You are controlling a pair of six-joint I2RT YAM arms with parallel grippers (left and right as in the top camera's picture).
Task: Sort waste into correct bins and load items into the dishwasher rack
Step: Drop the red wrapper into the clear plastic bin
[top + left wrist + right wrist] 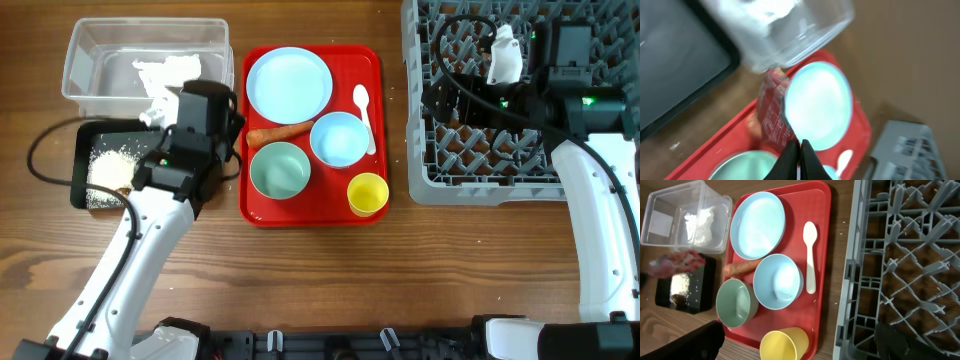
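red wrapper (771, 110) — pinched in left jaws, beside clear tub (807, 25)

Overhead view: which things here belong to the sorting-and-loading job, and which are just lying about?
Job in hand: napkin, red wrapper, carrot, rice, clear tub, black tray, plate, blue bowl, green bowl, yellow cup, white spoon, dishwasher rack.

Lying about: red serving tray.

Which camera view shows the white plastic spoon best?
The right wrist view: the white plastic spoon lies whole and sharp on the red tray. Overhead shows it smaller; left wrist catches only a blurred end.
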